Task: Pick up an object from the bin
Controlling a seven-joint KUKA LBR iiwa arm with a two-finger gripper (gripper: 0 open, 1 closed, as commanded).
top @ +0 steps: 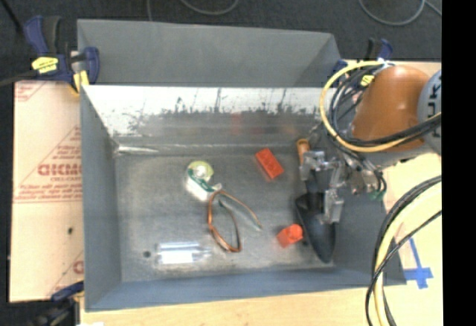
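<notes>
Camera view: looking down into a grey metal bin [97, 205] with a handful of loose things spread on its floor. Reaching in from the right of the frame, the arm, with an orange cover [390, 105] and yellow and black cables [335, 105] at the wrist. Below that, over the right part of the bin floor, the hand [328, 207], pointing toward the lower edge of the frame. Open or closed: cannot tell, its metal parts overlapping the dark shape beneath.

Right under the hand, in the lower right corner of the floor, a black rounded thing [318, 237], teardrop-like, narrow end toward the lower wall. Touching the hand or just below it: cannot tell. Just left of it, close but apart, a small orange-red piece [290, 234].

Up and to the left of the hand, near the middle of the floor, an orange-red block [269, 164], lying askew. Further left, a green-and-white round thing [199, 176]. Just below that, a brown two-legged loop [225, 222], like thin plier handles, flat on the floor. At the lower left of the floor, well apart from the hand, a clear tube [178, 254] on its side along the lower wall.
</notes>
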